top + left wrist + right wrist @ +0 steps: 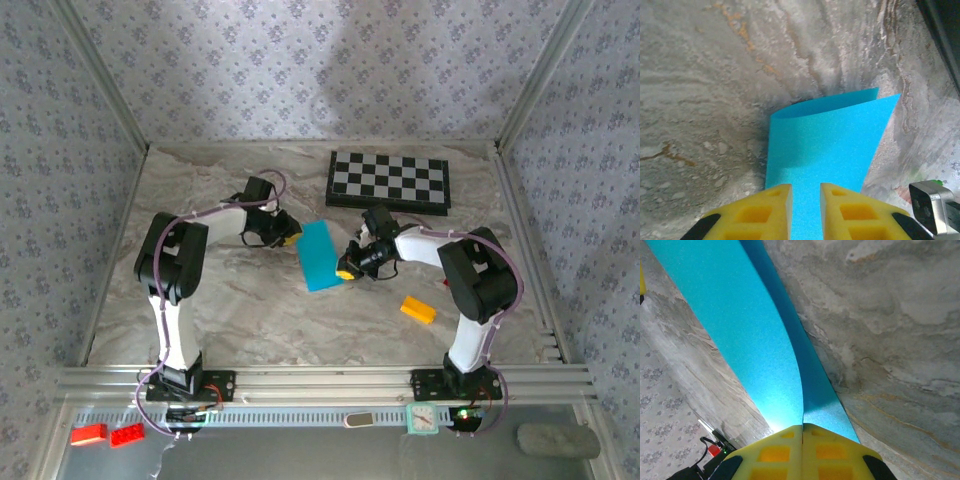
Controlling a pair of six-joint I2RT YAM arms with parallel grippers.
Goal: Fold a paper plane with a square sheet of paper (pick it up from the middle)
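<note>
Cyan-blue and doubled over into a narrow strip, the square sheet of paper (320, 255) lies mid-worktop (250, 310), with the chessboard (388, 180) at its 1 o'clock. I'd judge this to be the first half-fold, its crease not yet pressed flat. The right gripper (803, 427) reaches in low from 4 o'clock, elbow bent, its fingers (775, 452) clamped together on the sheet's near corner, where 2 layers bow upward. The left gripper (805, 187) stretches in from 10 o'clock, its fingers a little apart over the far end. The next move probably calls for flattening the upper layer so the edges match.
</note>
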